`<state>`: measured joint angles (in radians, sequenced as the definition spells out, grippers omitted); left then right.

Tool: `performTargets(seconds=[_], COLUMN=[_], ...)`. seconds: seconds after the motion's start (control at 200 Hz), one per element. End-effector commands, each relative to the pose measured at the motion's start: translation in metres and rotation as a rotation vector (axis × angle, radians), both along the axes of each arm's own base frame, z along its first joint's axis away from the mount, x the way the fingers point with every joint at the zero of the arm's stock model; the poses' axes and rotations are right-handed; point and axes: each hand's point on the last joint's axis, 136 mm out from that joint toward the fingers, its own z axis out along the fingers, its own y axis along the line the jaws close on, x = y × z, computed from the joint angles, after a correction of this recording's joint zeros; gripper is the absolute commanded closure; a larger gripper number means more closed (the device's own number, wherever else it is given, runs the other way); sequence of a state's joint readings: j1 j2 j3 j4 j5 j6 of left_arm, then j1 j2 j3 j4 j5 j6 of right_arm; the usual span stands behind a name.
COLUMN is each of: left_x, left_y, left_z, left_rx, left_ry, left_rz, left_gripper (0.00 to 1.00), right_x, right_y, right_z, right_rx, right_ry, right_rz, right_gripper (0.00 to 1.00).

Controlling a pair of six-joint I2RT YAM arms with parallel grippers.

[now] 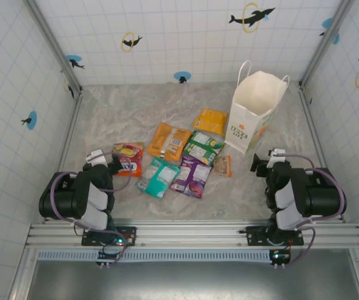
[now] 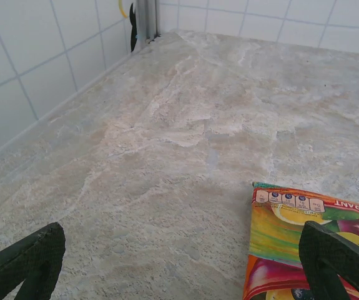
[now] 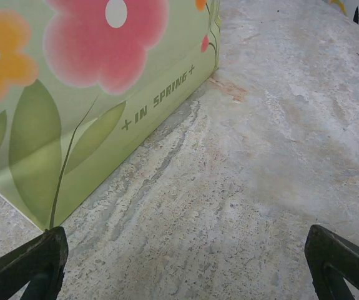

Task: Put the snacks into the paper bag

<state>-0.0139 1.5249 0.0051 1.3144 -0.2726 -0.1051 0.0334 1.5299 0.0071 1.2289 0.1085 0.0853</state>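
Several flat snacks lie in a cluster mid-table: red-yellow (image 1: 128,157), teal (image 1: 158,177), purple (image 1: 191,175), orange (image 1: 168,142), green (image 1: 203,147), yellow-orange (image 1: 210,120) and a tiny brown one (image 1: 221,165). The white paper bag (image 1: 254,112) stands upright to their right, mouth open. My left gripper (image 1: 104,159) is open and low beside the red-yellow packet (image 2: 291,237), whose corner lies under the right fingertip (image 2: 338,262). My right gripper (image 1: 263,164) is open just in front of the bag. The bag's flowered green side (image 3: 92,94) stands ahead-left of the open right gripper (image 3: 185,269).
Tiled walls with dolphin stickers enclose the marbled table (image 1: 135,112) on three sides. Bare table lies behind the packets and to the left. A metal rail (image 1: 191,234) runs along the near edge at the arm bases.
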Motion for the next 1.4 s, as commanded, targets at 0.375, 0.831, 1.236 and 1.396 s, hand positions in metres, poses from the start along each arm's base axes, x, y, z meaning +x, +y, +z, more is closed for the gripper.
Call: performTargets(seconds=[0.375, 0.831, 1.236, 1.396], left_x=[-0.006, -0.006, 0.009, 0.029], left_y=[0.000, 0.000, 0.001, -0.006], left_z=[-0.003, -0.003, 0.004, 0.028], left_rx=[0.001, -0.001, -0.006, -0.111], left_ry=[0.007, 0.007, 0.074, 0.140], left_rz=[-0.006, -0.006, 0.004, 0.007], left_gripper=[0.02, 0.02, 0.02, 0.07], right_x=[0.001, 0.001, 0.004, 0.001], right_y=[-0.001, -0.001, -0.009, -0.010], right_z=[0.006, 0.006, 0.016, 0.026], right_rx=[-0.011, -0.011, 0.049, 0.091], right_ry=[-0.023, -0.024, 0.008, 0.086], right_rz=[0.000, -0.001, -0.047, -0.052], right_gripper=[0.00, 0.00, 0.00, 0.00])
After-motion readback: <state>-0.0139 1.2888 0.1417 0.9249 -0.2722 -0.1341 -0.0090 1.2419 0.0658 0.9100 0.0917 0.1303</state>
